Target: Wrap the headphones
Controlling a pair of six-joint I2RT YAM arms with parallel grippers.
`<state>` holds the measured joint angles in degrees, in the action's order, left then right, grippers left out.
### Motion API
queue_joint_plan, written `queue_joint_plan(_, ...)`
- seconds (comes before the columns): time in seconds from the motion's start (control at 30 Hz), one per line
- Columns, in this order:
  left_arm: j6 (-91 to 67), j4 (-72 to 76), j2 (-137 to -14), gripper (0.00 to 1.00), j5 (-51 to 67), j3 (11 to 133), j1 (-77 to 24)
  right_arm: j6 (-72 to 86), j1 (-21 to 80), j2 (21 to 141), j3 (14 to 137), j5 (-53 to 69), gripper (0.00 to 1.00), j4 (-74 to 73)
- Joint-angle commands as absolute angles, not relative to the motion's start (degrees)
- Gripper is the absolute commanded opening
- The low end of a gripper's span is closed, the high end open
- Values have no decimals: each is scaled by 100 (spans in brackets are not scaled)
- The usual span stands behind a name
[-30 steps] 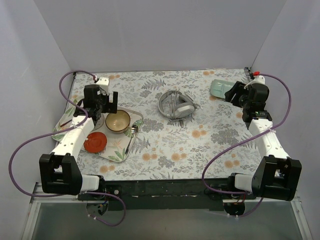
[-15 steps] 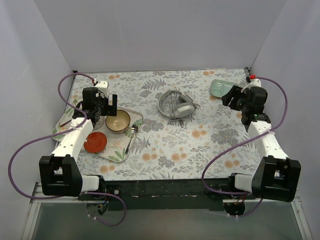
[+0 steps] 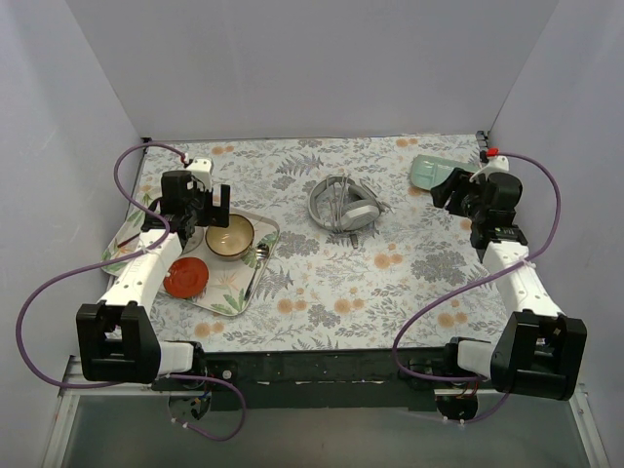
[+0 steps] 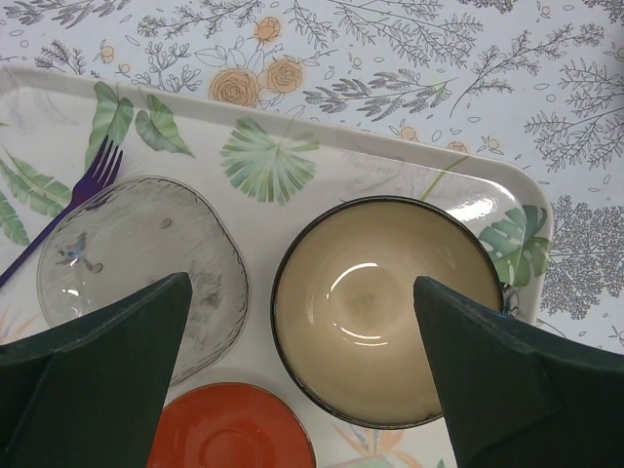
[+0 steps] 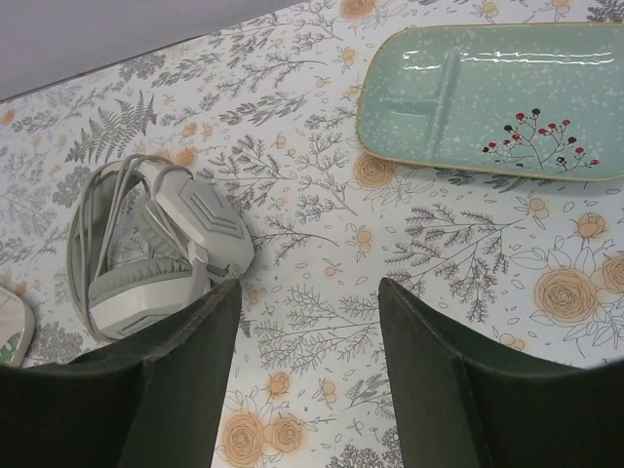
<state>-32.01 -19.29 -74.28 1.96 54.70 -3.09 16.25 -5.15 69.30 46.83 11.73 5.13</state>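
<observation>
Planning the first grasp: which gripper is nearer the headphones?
Right. The right gripper hovers open to the right of the headphones; the left gripper is farther, over the bowl on the tray.

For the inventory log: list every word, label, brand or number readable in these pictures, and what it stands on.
None readable. The headphones, the mint-green dish, the bowl and the leaf-print tray bear no words or numbers; the dish's berry sprig and the tray's leaves are only pictures.

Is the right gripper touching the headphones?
Apart. The top external view shows the right gripper beside the mint-green dish at the table's right side, with a stretch of bare floral tablecloth between it and the headphones.
</observation>
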Motion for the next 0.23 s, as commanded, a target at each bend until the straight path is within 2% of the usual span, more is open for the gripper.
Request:
queue_joint_plan(0.0, -3226, -1925, -7198, 98, 281, 5423, -281, 1556, -527, 6768, 4544, 1283, 66, 984)
queue_joint_plan(0.2, -3226, -1925, -7207, 98, 325, 5414, -272, 1495, -527, 6566, 4201, 1371, 66, 1494)
